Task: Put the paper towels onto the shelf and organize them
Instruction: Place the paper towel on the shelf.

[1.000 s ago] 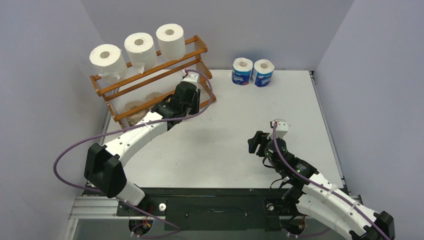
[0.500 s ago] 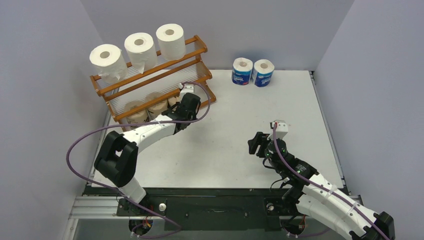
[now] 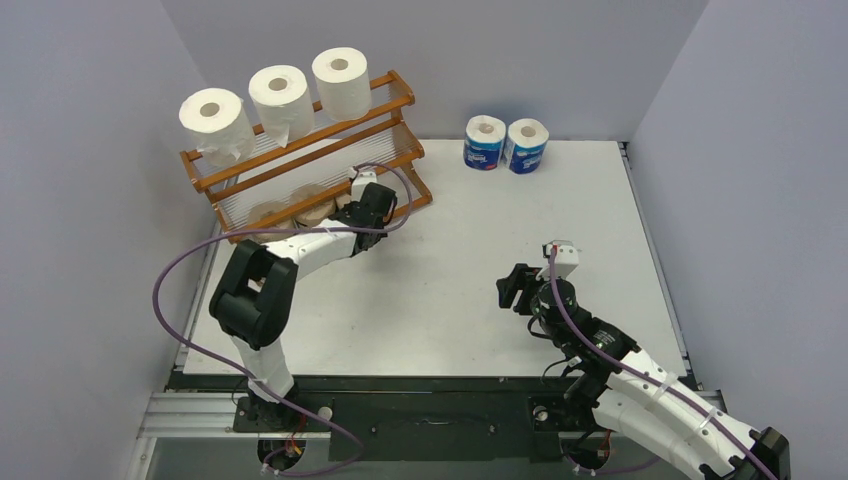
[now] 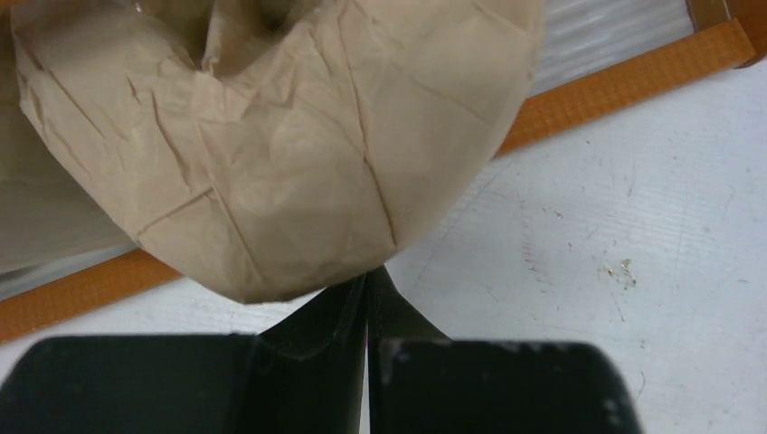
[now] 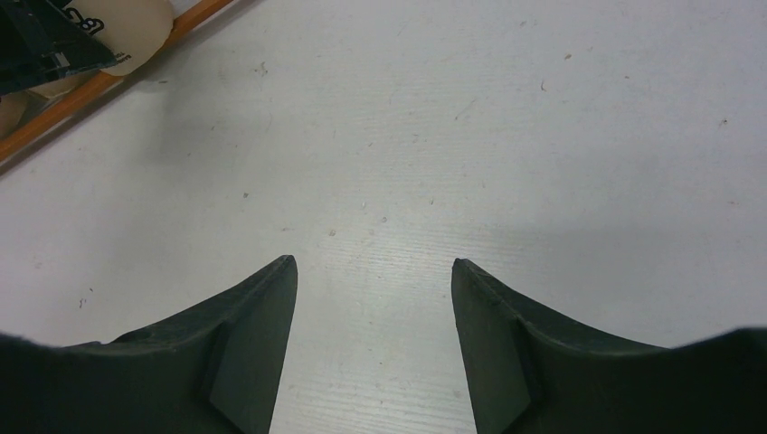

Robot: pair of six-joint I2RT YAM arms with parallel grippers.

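While the left arm (image 3: 300, 243) is being held sharply folded at its elbow, its forearm is being stretched low across the table (image 3: 480, 230) toward the right end of the shelf (image 3: 385, 108). The left gripper (image 3: 352, 205) is being kept at the bottom tier. In the left wrist view its fingers (image 4: 339, 312) are being pressed flat together with nothing between them. Their tips are lying right at the lower edge of a brown-wrapped roll (image 4: 289, 154); whether contact is being made cannot be told. This crumpled roll is sitting on the bottom tier, just behind the orange front rail (image 4: 624, 81).

Two more brown-wrapped rolls (image 3: 268, 215) (image 3: 312, 205) are being seen on the same tier, to the left of the gripper. Three plain white rolls (image 3: 212, 117) (image 3: 280, 97) (image 3: 342, 77) are standing in a row on the top tier, cores upward. Two blue-and-white rolls (image 3: 485, 140) (image 3: 527, 143) are standing side by side on the table near the back wall, well apart from the shelf.

The right arm (image 3: 640, 385) is being held low, angled in from the right corner. The right gripper (image 3: 510, 290) is being pointed down at bare table, its jaws being held apart and gripping nothing.
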